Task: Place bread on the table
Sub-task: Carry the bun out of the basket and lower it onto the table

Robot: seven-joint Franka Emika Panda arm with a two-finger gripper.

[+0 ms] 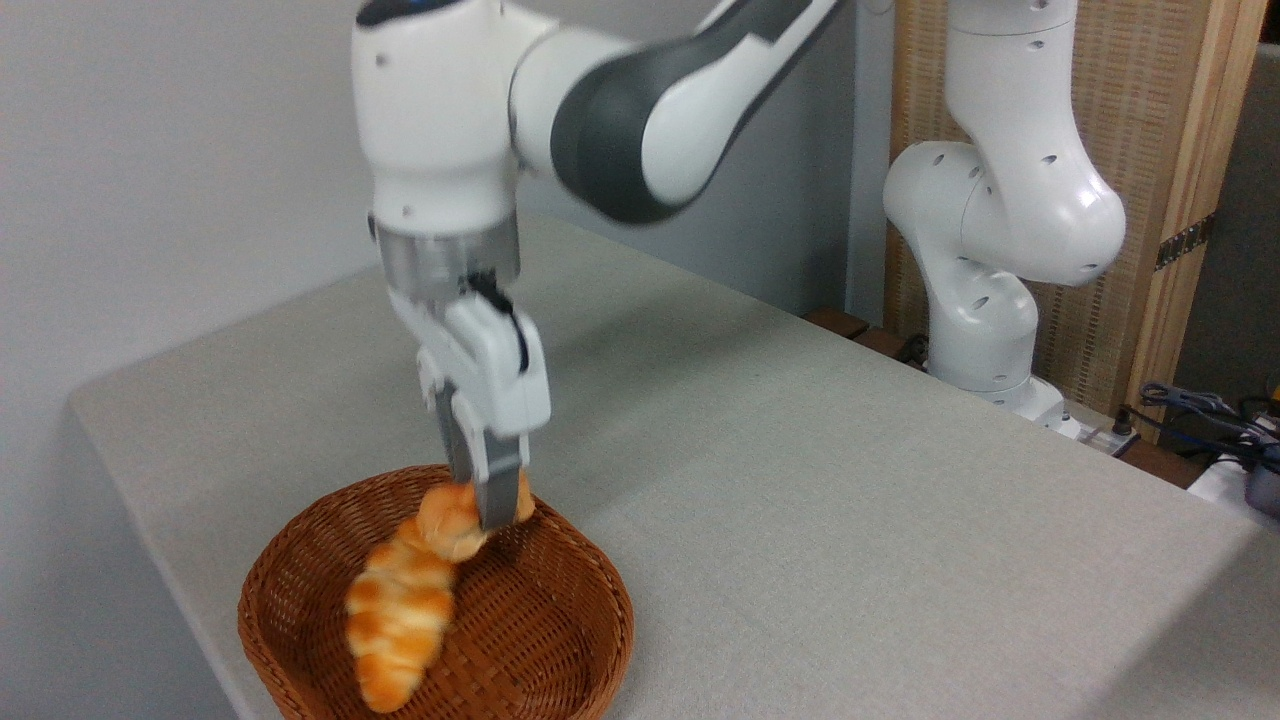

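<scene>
We saw the small round golden-orange knotted bun (452, 520) at the back of the brown wicker basket (560, 640) in the lower left of the frame, too round to show a clear long axis. The white two-finger gripper (487, 510) had its jaws closed on it from above. A longer braided loaf (398, 620) touched the bun, running toward the lower edge. The grey-beige cloth table (850, 500) lay bare to the right.

— How does the white jointed robot arm (640, 110) stand?
— Its wrist points straight down, slightly blurred.
— And the white two-finger gripper (487, 508)?
— Grey fingers (497, 490) drawn close, something pinched between their tips.
</scene>
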